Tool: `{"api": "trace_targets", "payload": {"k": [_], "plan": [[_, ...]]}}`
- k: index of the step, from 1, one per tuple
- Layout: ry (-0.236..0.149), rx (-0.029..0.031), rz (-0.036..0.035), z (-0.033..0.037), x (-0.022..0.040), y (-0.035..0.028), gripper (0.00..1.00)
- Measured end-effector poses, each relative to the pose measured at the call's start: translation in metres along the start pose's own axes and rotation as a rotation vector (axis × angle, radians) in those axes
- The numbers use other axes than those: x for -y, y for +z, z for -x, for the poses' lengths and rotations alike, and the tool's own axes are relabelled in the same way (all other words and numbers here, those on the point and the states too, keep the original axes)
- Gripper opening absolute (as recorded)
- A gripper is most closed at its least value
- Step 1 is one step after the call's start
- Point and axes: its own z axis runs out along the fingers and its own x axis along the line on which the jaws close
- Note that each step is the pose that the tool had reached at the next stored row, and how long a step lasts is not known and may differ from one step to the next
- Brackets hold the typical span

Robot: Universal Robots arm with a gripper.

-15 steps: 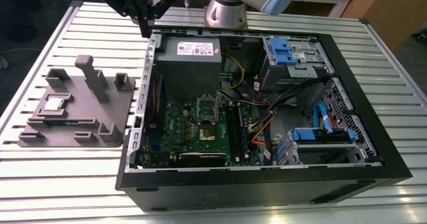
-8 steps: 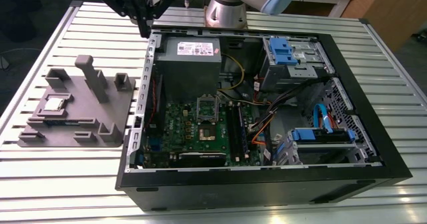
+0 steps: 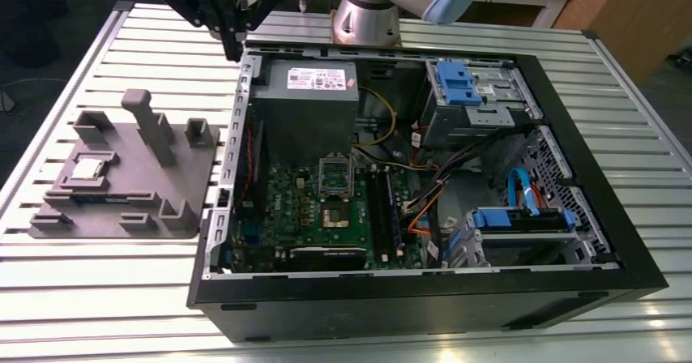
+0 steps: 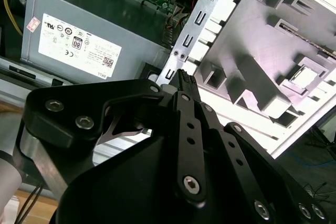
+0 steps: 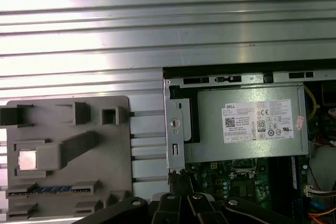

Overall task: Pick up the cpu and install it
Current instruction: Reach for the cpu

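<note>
A slatted metal table is seen bearing an open computer case and a grey fixture plate. The hand is held closed and empty over the case's edge. The cpu is seated on the plate, well apart from the hand.

Cpu on fixture plate, at the exterior view's left of computer case, both on table.

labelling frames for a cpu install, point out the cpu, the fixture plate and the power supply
cpu (image 5: 27, 160): first wrist view, its shiny top
fixture plate (image 3: 193, 172): exterior view, bare flat surface
power supply (image 3: 306, 124): exterior view, grey face below label
</note>
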Motion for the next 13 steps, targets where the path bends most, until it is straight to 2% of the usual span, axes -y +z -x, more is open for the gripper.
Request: {"api": "trace_targets", "payload": {"k": [13], "plan": [[0.0,0.0,0.0,-0.0028,0.0002,0.0001,0.1]]}}
